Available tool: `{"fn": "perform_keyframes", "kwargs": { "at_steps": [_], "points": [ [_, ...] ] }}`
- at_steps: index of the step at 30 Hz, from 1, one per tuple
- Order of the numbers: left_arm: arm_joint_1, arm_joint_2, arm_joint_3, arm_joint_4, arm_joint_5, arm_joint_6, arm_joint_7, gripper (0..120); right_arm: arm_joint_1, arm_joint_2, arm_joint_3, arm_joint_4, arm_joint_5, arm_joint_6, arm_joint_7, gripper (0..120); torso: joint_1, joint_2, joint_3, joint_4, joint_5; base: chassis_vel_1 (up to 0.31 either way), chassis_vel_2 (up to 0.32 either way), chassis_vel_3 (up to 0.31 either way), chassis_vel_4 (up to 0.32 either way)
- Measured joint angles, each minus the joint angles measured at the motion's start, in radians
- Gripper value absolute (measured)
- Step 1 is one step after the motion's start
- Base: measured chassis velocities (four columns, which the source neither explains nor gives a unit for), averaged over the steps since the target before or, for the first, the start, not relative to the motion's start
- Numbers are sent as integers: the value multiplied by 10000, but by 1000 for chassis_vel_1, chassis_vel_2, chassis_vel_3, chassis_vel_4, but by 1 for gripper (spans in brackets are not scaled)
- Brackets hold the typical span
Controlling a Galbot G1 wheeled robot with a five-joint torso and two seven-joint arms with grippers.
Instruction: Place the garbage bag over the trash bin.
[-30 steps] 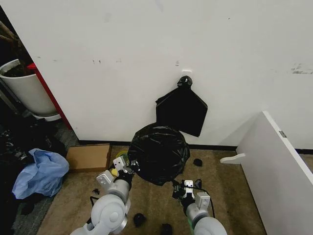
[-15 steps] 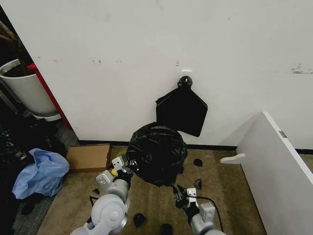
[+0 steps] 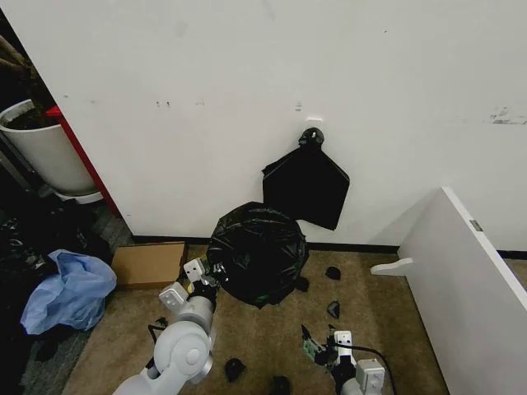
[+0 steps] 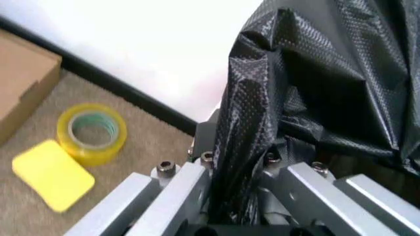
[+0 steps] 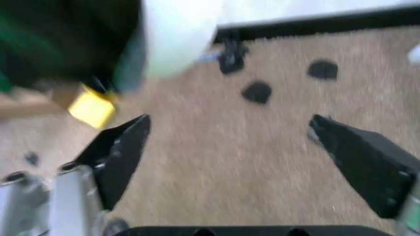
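Left pincer [image 4: 239,196] is clamped narrow on a gathered fold of the thin, glossy, wrinkled black plastic garbage bag [image 3: 257,253], gripping it at the bag's lower left edge as the head camera sees it. That bag is draped over the round cream-white plastic trash bin [image 5: 177,37], hiding it from above; a strip of pale bin wall shows in the right wrist view. Bin and bag stand on the tan carpet against the white wall [image 3: 247,99], directly below the flat black bag bundle [image 3: 306,188] that hangs there. A yellow tape roll [image 4: 92,132] and a yellow pad [image 4: 51,174] lie on the carpet just beside the bin. Right pincer [image 3: 329,346] is spread wide and holding nothing, well above the carpet and well apart from the bin.

To do this step well, I judge the left arm should draw the held edge down and outward past the rolled rim evenly, keeping the film taut but not stretched, since plastic this thin may tear or slip back.
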Motion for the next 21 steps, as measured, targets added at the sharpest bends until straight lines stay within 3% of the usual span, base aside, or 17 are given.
{"fn": "perform_keyframes", "kwargs": {
  "at_steps": [4, 7, 14, 15, 21],
  "points": [
    [-23, -47, 144, 149, 590, -14, 88, 0, 185, -72, -61, 1426, 241, -553, 334, 100, 0, 0, 0, 0, -1, 0, 0, 0, 0],
    [-25, -48, 278, 294, 1213, -23, 214, 0, 361, -177, -83, 1935, 444, -882, 382, 93, 0, 0, 0, 0, -2, 0, 0, 0, 0],
    [-346, -151, 1016, 773, 3268, -23, 479, 0, 1711, -582, -544, 1939, 782, -1736, 184, 67, 1, 0, 1, -1, -1, 0, 0, 0, 0],
    [-346, -151, 1016, 773, 3268, -23, 479, 0, 1711, -582, -544, 1939, 782, -1736, 184, 67, 1, 0, 1, -1, -1, 0, 0, 0, 0],
    [-665, -227, 1525, 966, 4020, 77, 540, 0, 2980, -619, -948, 1184, 862, -2428, 64, 39, 0, 0, 1, -1, -1, 0, 0, 0, 0]
  ]
}}
